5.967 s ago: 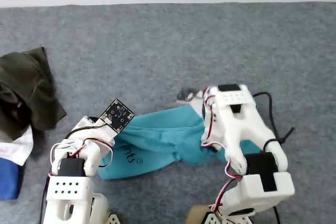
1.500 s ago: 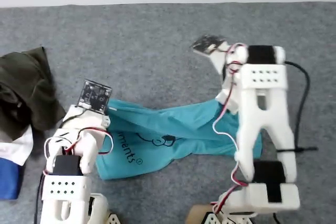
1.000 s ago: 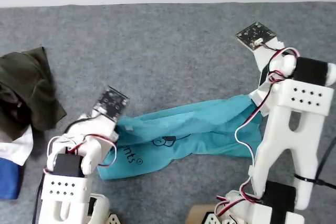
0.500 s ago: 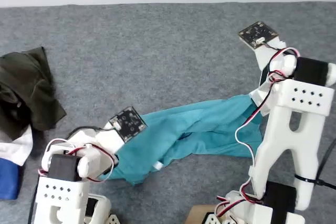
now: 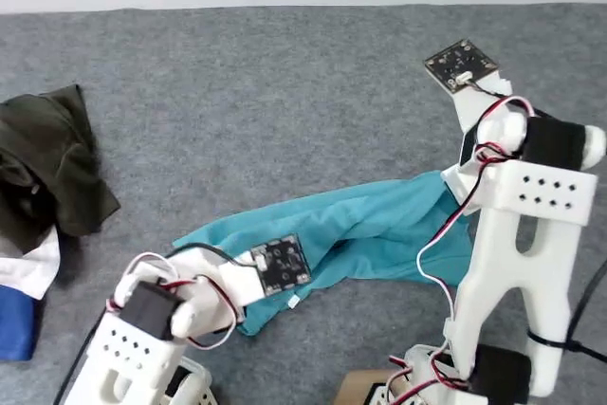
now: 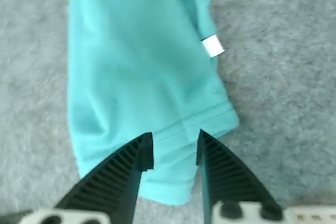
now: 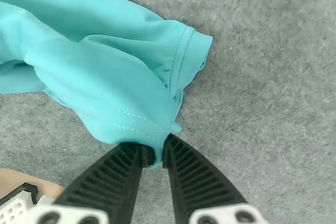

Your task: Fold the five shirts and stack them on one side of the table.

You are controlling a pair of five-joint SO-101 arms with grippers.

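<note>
- Shirt (image 5: 370, 225), teal: stretched across grey table (image 5: 285, 92) between both arms; white tag (image 6: 212, 45) near hem, print unreadable.
- Left gripper (image 6: 172, 148): fingers apart over the hem.
- Right gripper (image 7: 154, 153): fingers pinching the opposite end.

No word, number or sign can be read anywhere; the small white tag (image 5: 293, 302) on the teal shirt (image 5: 379, 225), at seven o'clock from its middle, shows no legible print.

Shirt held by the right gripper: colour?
The shirt is teal; the right wrist view shows it best.
</note>
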